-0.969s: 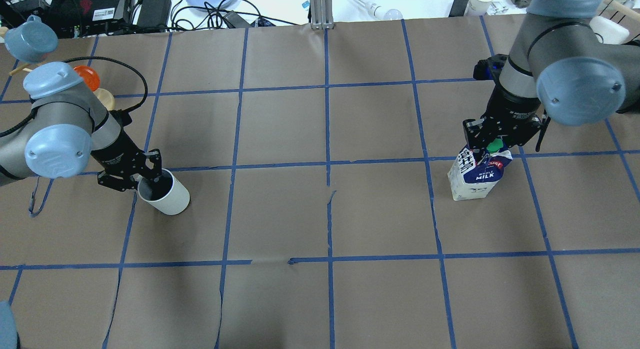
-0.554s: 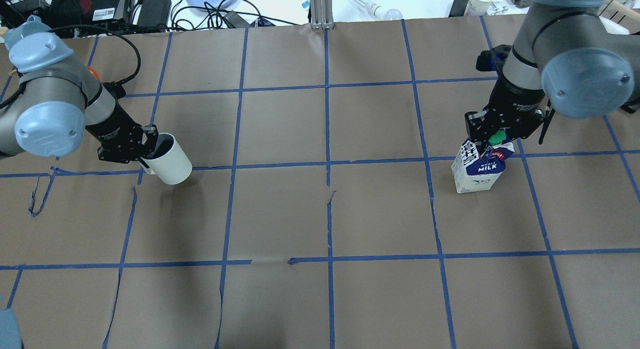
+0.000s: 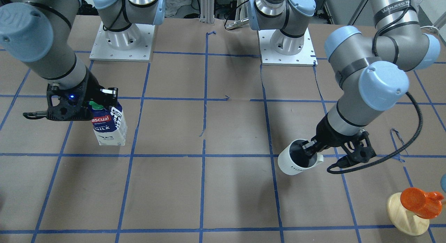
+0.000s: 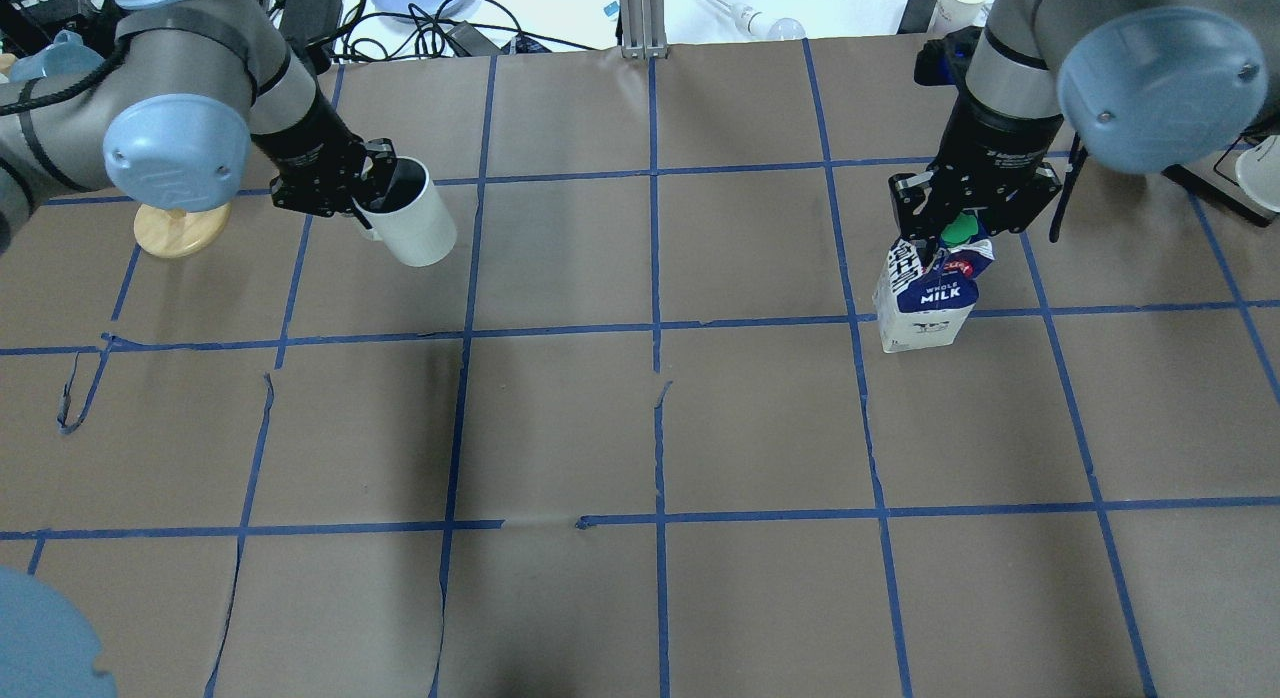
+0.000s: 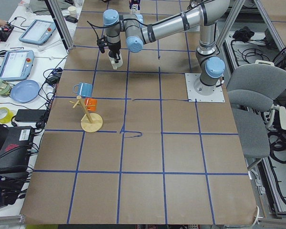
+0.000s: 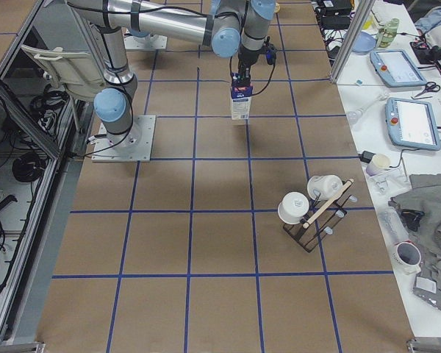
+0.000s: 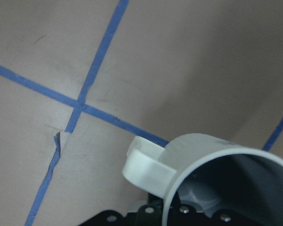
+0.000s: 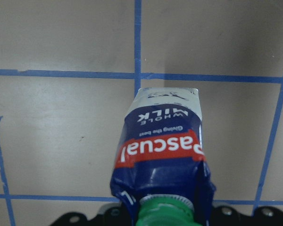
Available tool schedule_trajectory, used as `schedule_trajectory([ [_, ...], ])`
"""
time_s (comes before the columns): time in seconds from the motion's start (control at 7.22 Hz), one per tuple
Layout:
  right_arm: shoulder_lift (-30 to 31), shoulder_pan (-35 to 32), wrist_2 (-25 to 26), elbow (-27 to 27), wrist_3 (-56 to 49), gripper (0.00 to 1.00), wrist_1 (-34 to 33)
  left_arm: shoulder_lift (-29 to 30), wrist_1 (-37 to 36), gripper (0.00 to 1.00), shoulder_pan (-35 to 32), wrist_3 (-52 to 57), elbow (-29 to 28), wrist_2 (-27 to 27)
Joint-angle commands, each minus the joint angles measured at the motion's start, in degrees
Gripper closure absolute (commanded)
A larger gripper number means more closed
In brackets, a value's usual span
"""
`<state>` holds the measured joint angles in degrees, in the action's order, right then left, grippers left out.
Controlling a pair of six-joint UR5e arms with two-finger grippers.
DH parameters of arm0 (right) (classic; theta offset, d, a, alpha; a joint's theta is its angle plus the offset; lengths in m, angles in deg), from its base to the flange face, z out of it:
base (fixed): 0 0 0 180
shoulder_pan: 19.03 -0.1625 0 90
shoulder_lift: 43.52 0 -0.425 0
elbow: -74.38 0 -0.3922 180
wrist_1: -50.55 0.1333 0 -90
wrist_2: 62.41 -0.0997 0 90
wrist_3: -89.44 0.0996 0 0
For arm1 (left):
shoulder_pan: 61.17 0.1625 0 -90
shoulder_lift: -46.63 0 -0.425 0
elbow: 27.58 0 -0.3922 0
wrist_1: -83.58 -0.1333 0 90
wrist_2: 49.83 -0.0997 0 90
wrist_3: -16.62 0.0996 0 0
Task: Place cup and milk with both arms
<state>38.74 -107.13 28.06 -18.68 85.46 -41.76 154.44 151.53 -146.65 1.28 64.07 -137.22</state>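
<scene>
My left gripper (image 4: 378,191) is shut on the rim of the white cup (image 4: 418,221), one finger inside and one outside. It holds the cup tilted above the brown table. In the front view the cup (image 3: 295,163) hangs from the left gripper (image 3: 312,149). The left wrist view shows its handle and dark inside (image 7: 217,165). My right gripper (image 4: 958,228) is shut on the top of the milk (image 4: 925,303), by the green cap. The carton hangs upright just above the table, as the front view (image 3: 108,126) and right wrist view (image 8: 162,136) show.
A wooden stand (image 3: 406,215) with an orange cup-like thing (image 3: 418,201) is at the table's left far side. A blue cup (image 5: 83,89) hangs on it. A rack with white cups (image 6: 312,209) stands at the right end. Cables and clutter (image 4: 300,18) line the far edge.
Both arms have moved away from the robot, carrying their loads. The cup has gone far and toward the centre. The milk has gone less far and slightly toward the centre.
</scene>
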Motion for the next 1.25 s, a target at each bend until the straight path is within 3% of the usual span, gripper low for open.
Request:
schedule_trajectory([
  [0.0,-0.16,-4.26,-0.72,0.16,5.37,0.91,-0.51,3.44,-4.66,1.00,-7.74,-3.89,-1.73,-0.06],
  [0.42,-2.17,-4.88,-4.85,0.86,6.71,0.91,-3.82,9.68,-12.12,1.00,-15.65,-7.83,-2.00,-0.06],
  [0.83,-9.46,-7.07,-4.77,10.77,9.51,0.90,-3.76,12.07,-16.27,1.00,-20.41,-9.27,-1.83,-0.15],
  [1.11,-11.58,-9.54,-4.86,12.11,12.94,0.90,-4.64,12.34,-16.36,1.00,-21.12,-9.01,-1.30,0.02],
])
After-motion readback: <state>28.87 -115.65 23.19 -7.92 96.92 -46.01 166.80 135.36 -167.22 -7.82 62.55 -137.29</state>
